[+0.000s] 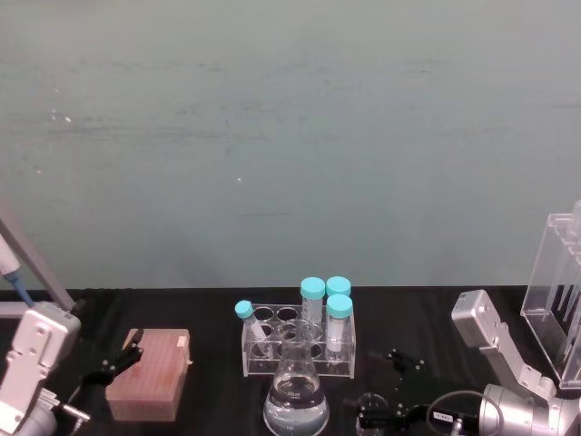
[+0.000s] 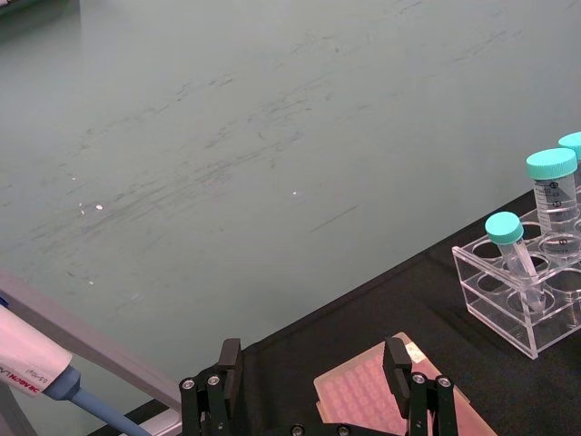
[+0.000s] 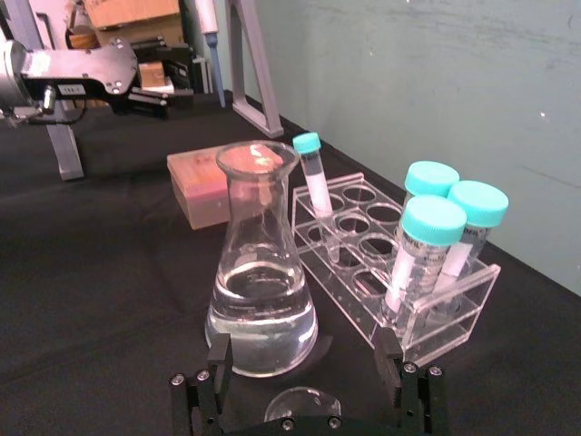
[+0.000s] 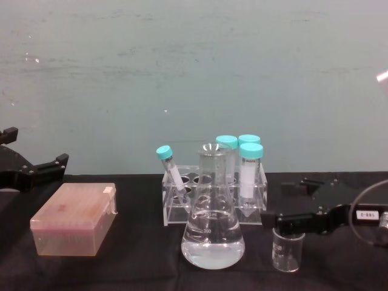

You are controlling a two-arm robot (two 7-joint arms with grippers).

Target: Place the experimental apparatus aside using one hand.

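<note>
On the black table (image 1: 209, 400), head view: conical flask (image 1: 296, 392) stands in front of the tube rack (image 1: 300, 343), with the small beaker (image 1: 370, 405) just beside it. The right gripper (image 1: 378, 391) is low at the beaker, and the tall acrylic stand (image 1: 556, 300) is far right. Left wrist view: left gripper (image 2: 313, 361) spread open, idle above the pink tip box (image 2: 363, 400). Right wrist view: right fingers released, straddling the beaker unclamped; one fingertip (image 3: 218, 352) just beside the flask's base. Risk, as I judge it: closing or sweeping here nudges the flask and slops its liquid, or the smooth beaker slips from the pads. Chest view: flask holds clear liquid well up its cone; beaker looks empty. Three wide teal-capped tubes (image 4: 250, 173) stand upright, one thin tube (image 4: 170, 170) leans; contents cannot be told.
</note>
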